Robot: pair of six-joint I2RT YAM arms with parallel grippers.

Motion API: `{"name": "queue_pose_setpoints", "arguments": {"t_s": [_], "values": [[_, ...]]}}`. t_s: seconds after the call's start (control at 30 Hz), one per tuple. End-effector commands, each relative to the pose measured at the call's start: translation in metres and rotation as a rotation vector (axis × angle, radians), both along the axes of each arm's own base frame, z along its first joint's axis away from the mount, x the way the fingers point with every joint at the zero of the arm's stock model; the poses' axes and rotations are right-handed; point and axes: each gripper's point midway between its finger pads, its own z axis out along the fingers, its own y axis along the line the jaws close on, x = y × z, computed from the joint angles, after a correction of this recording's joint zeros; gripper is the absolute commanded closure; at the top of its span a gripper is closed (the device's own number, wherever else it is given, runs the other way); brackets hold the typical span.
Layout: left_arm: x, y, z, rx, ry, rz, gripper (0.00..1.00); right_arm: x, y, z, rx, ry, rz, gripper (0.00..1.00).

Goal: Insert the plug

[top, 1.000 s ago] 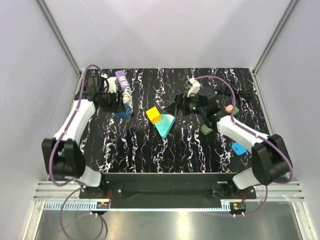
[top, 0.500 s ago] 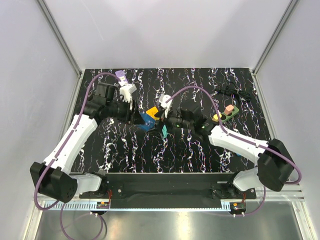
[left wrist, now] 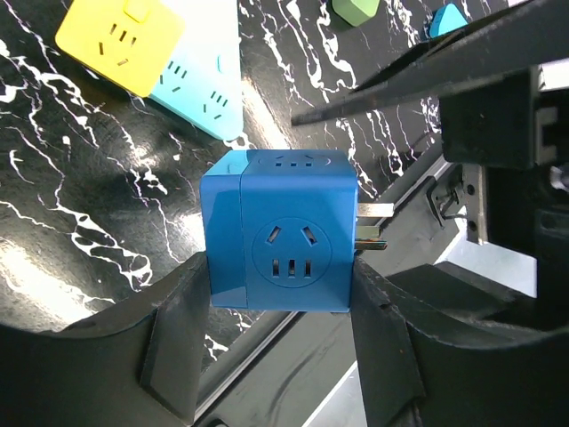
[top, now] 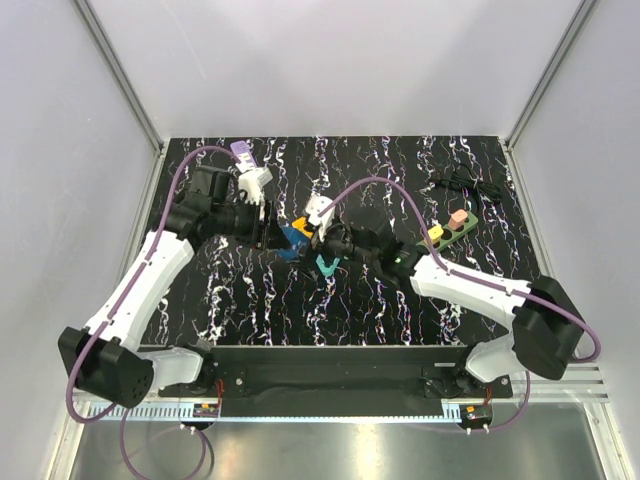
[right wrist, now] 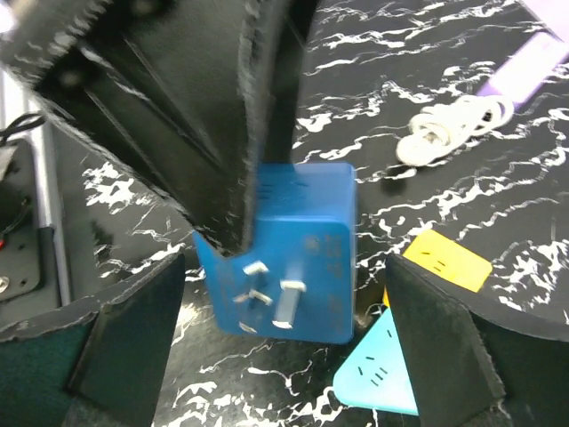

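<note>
A blue cube socket (top: 293,240) with metal plug prongs (right wrist: 271,298) on one face is held off the table. My left gripper (top: 270,228) is shut on it; in the left wrist view the cube (left wrist: 276,231) sits between both pads, with the gripper's midpoint (left wrist: 277,267) on it. My right gripper (top: 325,240) is open and faces the cube's pronged side (right wrist: 302,258). Its fingers stand wide on either side, apart from the cube, around the midpoint (right wrist: 284,267). A yellow socket cube (right wrist: 444,258) and a light-blue triangular socket (right wrist: 382,378) lie on the table just beyond.
A purple power strip (top: 243,152) with a coiled white cable (right wrist: 453,129) lies at the back left. A green strip with coloured plugs (top: 445,232) and a black cable (top: 465,185) lie at the right. The table has a black marbled surface.
My left gripper carried the blue cube from the far left towards the middle. My right gripper moved slightly left near the table's middle and turned until its open fingers flank the cube.
</note>
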Motion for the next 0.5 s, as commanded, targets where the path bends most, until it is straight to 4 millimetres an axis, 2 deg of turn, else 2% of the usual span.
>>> {"name": "queue_pose_setpoints", "arguments": {"t_s": [0.0, 0.07, 0.1, 0.13, 0.2, 0.23, 0.37, 0.4, 0.47], "values": [[0.006, 0.001, 0.033, -0.035, -0.147, 0.030, 1.00, 0.004, -0.010, 0.026, 0.111, -0.037, -0.089, 0.00], [0.009, 0.005, 0.049, -0.055, -0.255, 0.067, 1.00, -0.007, -0.014, 0.031, 0.159, 0.009, -0.078, 0.00], [0.009, 0.005, 0.045, -0.054, -0.239, 0.073, 1.00, -0.011, -0.014, 0.035, 0.174, 0.022, -0.063, 0.00], [0.009, 0.004, 0.055, -0.083, -0.284, 0.079, 1.00, -0.015, -0.014, 0.036, 0.185, 0.034, -0.053, 0.00], [0.004, 0.000, 0.059, -0.128, -0.276, 0.079, 1.00, -0.020, -0.015, 0.041, 0.203, 0.026, -0.035, 0.00], [0.003, -0.002, 0.064, -0.151, -0.282, 0.079, 1.00, -0.020, -0.018, 0.038, 0.199, 0.017, -0.046, 0.00], [-0.002, -0.005, 0.063, -0.177, -0.249, 0.079, 1.00, -0.010, -0.029, 0.045, 0.187, -0.062, -0.102, 0.00], [-0.003, -0.005, 0.063, -0.184, -0.243, 0.078, 1.00, -0.009, -0.030, 0.042, 0.175, -0.053, -0.115, 0.00], [-0.005, -0.006, 0.067, -0.203, -0.248, 0.090, 1.00, -0.008, -0.026, 0.050, 0.189, -0.025, -0.116, 0.00]]}}
